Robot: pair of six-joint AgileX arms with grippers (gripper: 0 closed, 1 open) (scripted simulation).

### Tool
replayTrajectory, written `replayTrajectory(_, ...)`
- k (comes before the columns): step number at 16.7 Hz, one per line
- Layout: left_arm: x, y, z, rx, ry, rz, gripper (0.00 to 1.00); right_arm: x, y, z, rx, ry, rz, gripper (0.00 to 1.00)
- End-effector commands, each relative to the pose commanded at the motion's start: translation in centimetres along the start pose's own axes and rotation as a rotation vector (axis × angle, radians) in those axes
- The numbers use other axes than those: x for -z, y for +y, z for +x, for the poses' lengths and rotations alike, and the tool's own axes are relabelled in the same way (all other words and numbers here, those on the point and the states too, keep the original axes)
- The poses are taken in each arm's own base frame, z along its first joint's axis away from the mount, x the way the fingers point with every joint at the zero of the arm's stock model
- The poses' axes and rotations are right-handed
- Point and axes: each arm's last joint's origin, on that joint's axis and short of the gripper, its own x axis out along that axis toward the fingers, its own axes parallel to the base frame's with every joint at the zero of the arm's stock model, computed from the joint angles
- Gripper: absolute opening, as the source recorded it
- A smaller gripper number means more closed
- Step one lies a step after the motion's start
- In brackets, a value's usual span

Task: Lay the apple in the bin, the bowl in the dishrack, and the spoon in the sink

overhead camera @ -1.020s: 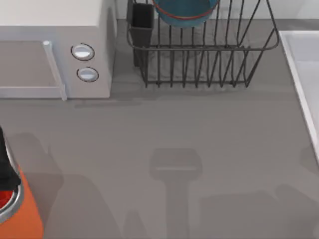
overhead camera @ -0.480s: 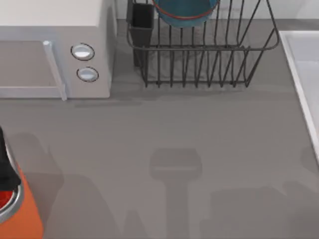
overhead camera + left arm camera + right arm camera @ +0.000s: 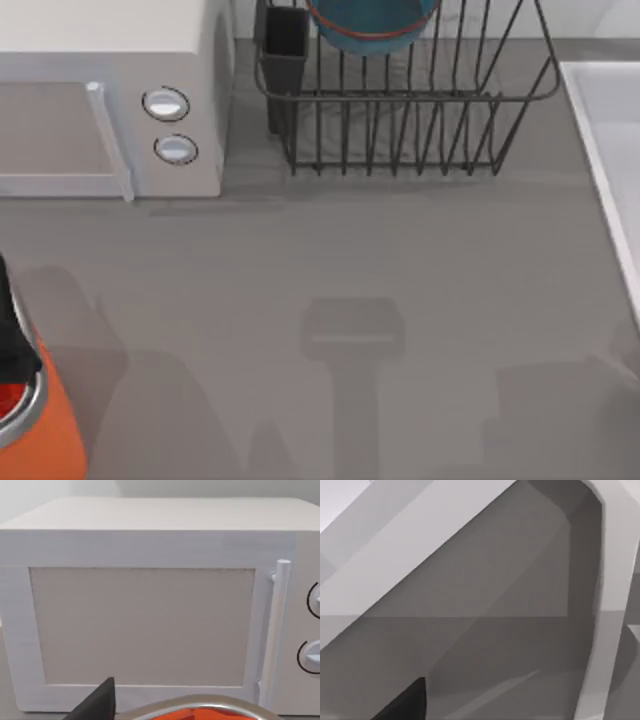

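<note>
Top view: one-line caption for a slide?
Blue bowl sits in the dishrack beside the microwave, apple in the orange bin at lower left, sink at right.

Even brightness, soft tabletop (image 3: 420, 260) shadows

The blue bowl (image 3: 372, 22) with its reddish-brown rim sits inside the black wire dishrack (image 3: 405, 110) at the far middle of the counter, just beside the rack's black rectangular cutlery cup at its left corner. At the near left corner of the counter stands the orange bin (image 3: 45, 435) with a shiny silver rim, and a patch of red, the apple (image 3: 8, 398), shows inside that rim. The pale sink (image 3: 610, 140) with a raised light rim lies along the right side, near the dishrack but apart from it.
</note>
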Motion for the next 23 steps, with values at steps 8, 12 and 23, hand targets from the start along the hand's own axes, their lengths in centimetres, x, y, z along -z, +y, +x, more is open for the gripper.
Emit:
replayTrajectory(8, 0.00, 0.00, 0.00, 0.000, 0.000, 0.000, 1.00, 0.14, -0.10, 0.49, 0.002, 0.003, 0.000, 0.77)
replayTrajectory(12, 0.00, 0.00, 0.00, 0.000, 0.000, 0.000, 1.00, 0.14, -0.10, 0.49, 0.002, 0.003, 0.000, 0.47)
replayTrajectory(23, 0.00, 0.00, 0.00, 0.000, 0.000, 0.000, 1.00, 0.14, -0.10, 0.49, 0.002, 0.003, 0.000, 0.00)
